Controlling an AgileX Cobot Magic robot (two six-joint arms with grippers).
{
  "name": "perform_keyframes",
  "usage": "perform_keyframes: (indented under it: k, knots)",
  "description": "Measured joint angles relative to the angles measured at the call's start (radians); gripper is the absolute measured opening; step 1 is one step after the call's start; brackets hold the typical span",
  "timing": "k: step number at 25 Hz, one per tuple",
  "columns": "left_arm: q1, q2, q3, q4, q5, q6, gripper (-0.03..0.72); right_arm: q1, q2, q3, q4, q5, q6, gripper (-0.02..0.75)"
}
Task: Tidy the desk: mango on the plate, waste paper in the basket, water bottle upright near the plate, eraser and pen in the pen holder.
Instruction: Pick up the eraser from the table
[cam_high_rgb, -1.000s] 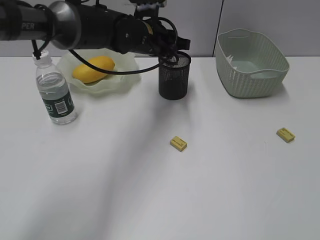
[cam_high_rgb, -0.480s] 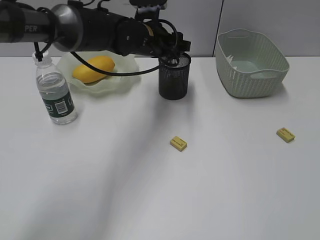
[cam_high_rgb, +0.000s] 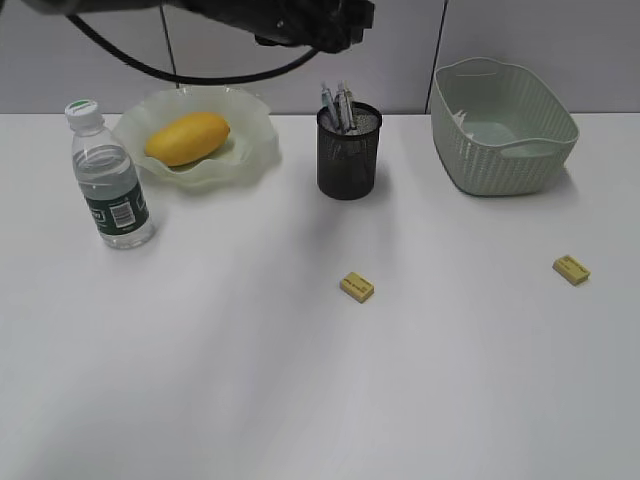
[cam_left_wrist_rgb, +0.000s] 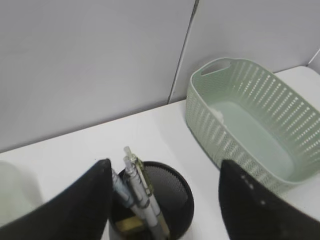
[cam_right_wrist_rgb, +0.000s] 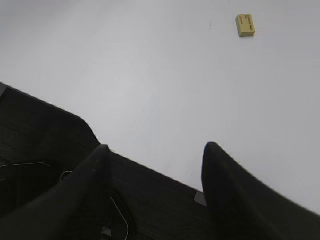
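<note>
On the white desk (cam_high_rgb: 300, 380), the mango (cam_high_rgb: 187, 138) lies on the wavy green plate (cam_high_rgb: 245, 160). The water bottle (cam_high_rgb: 108, 185) stands upright to its left. The black mesh pen holder (cam_high_rgb: 348, 160) holds pens (cam_high_rgb: 338, 105). From above, the pens (cam_left_wrist_rgb: 145, 200) lean inside the holder (cam_left_wrist_rgb: 175, 192) over a yellowish eraser (cam_left_wrist_rgb: 129, 226). My left gripper (cam_left_wrist_rgb: 166, 162) hangs open above the holder, empty. Two yellow erasers (cam_high_rgb: 357, 287) (cam_high_rgb: 571, 269) lie on the desk. A white scrap (cam_left_wrist_rgb: 216, 113), likely the waste paper, sits in the basket (cam_high_rgb: 503, 140). My right gripper (cam_right_wrist_rgb: 156, 147) is open and empty.
The left arm (cam_high_rgb: 290, 22) crosses the top edge of the exterior view. The right gripper hovers over the desk, with one eraser (cam_right_wrist_rgb: 245, 25) far ahead of it. A grey panelled wall stands behind the desk.
My left gripper has opened at the pen holder, leaving a pen in it, and risen up and away. The right arm has not moved.
</note>
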Motion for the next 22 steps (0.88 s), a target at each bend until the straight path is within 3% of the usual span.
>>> perform_keyframes:
  k: [7, 14, 22]
  knots:
    - [0.000, -0.114, 0.000, 0.033, 0.439, 0.009, 0.507, 0.000, 0.000, 0.000, 0.000, 0.000, 0.000, 0.459]
    - [0.000, -0.200, 0.000, 0.035, 0.888, 0.101, 0.507, 0.000, 0.000, 0.000, 0.000, -0.001, 0.001, 0.459]
    - [0.000, -0.293, 0.000, 0.033, 0.950, 0.130, 0.491, 0.000, 0.000, 0.000, 0.000, -0.001, 0.001, 0.459]
